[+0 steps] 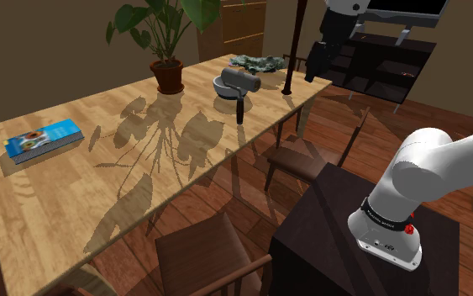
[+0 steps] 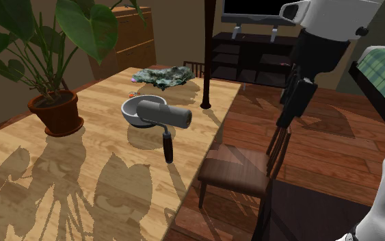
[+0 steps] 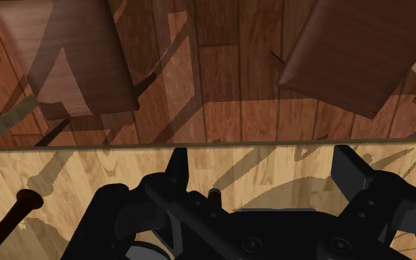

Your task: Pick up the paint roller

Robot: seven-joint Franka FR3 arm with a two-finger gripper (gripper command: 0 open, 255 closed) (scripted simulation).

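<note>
jaws spread open, high over desk (image 2: 81, 185) edge. approach step: paint roller (image 2: 172, 118), propped on bowl (image 2: 136, 113), at nine o'clock in second exterior view. next: centre over handle (image 2: 167, 146), descend.

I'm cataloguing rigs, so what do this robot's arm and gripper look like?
The glossy white rounded-link arm has a black ring with pale lettering and a small red dot near its base. The all-black two-finger gripper has blocky, angular fingers.
</note>
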